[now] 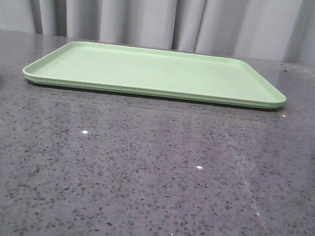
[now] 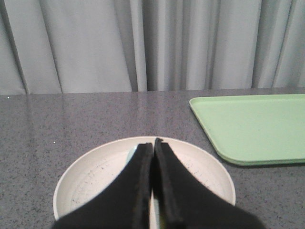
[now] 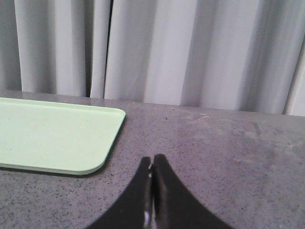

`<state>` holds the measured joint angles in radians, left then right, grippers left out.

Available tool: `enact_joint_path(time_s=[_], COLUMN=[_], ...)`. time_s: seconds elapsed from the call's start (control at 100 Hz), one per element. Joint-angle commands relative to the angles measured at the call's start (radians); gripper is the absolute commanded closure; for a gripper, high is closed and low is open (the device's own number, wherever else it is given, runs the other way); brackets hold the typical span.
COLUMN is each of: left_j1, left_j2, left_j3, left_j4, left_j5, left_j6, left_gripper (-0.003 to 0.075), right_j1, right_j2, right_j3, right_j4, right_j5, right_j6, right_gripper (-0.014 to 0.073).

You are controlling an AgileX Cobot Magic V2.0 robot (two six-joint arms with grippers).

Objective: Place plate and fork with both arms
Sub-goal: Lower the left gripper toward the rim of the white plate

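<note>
Both tools (image 2: 153, 143) (image 3: 152, 160) are matte black, tapering to points.

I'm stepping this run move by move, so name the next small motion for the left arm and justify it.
Probably open the left gripper before descending. Its fingers are pressed together above the plate, so it cannot yet take the rim. The plate sits on the table beside the green tray, not on it. The right gripper is also closed, over bare table.
</note>
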<state>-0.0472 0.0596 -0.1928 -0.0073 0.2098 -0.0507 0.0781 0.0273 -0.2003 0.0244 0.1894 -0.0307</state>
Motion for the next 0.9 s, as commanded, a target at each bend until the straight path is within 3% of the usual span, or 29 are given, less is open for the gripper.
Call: enact_joint_path(time_s=[0.0, 0.5, 0.89], left_j1=[-0.009, -0.009, -0.009], left_j2=[0.082, 0.512, 0.576], left_j3=[-0.127, -0.669, -0.705], left_j4=[-0.011, -0.047, -0.063], left_j5=[0.004, 0.699, 0.737], left_j6=[-0.007, -0.007, -0.007], left_gripper=[0.0741, 0.0741, 0.0741], right_j1=[-0.006, -0.006, -0.006], right_j2=[0.069, 0.457, 0.515], right_j3=[-0.132, -0.569, -0.588], right_j4=[-0.011, -0.010, -0.009], right_j5=[0.020, 0.621, 0.641], right_j6=[-0.004, -0.004, -0.004], right_gripper=[0.0662, 0.0662, 0.0662])
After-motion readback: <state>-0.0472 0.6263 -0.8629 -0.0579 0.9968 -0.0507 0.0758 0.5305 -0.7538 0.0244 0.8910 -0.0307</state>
